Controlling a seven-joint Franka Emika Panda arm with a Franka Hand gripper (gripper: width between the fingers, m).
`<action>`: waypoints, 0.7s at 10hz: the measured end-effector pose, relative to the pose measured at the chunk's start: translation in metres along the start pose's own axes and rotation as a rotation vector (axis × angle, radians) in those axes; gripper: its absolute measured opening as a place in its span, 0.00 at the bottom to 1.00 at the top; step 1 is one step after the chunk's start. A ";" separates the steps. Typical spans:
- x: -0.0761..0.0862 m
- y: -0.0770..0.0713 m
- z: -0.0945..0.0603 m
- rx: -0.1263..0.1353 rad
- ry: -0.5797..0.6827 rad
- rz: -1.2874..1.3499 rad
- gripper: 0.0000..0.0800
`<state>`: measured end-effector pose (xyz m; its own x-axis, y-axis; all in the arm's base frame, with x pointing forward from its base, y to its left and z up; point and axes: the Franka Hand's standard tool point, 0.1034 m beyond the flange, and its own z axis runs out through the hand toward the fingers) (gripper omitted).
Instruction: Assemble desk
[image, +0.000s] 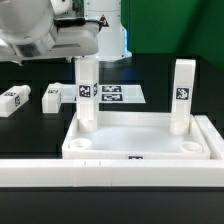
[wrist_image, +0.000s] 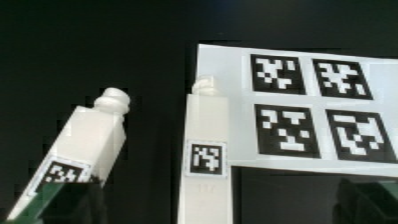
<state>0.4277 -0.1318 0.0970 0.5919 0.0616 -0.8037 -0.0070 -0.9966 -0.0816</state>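
Observation:
The white rimmed tabletop (image: 140, 143) lies in the middle of the table. Two legs stand upright in its far corner sockets, one on the exterior view's left (image: 86, 100) and one on the right (image: 183, 97). Two more legs lie loose on the black table further left, the nearer (image: 53, 98) and the farther (image: 12, 100). My gripper (image: 80, 50) hangs above the loose legs, and nothing shows between its jaws. The wrist view looks down on a loose leg (wrist_image: 89, 145) with a round peg and on a second leg (wrist_image: 208, 140). My fingers do not show clearly there.
The marker board (image: 115, 95) (wrist_image: 311, 100) lies flat behind the tabletop, beside the left upright leg. A long white bar (image: 110, 172) spans the foreground in front of the tabletop. The arm's body (image: 45, 35) fills the upper left of the exterior view.

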 end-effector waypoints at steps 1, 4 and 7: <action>0.001 0.003 0.008 0.004 -0.009 0.004 0.81; -0.005 0.009 0.035 0.021 -0.026 0.015 0.81; -0.003 0.014 0.042 0.023 -0.021 0.016 0.81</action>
<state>0.3919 -0.1435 0.0740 0.5744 0.0475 -0.8172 -0.0350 -0.9960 -0.0825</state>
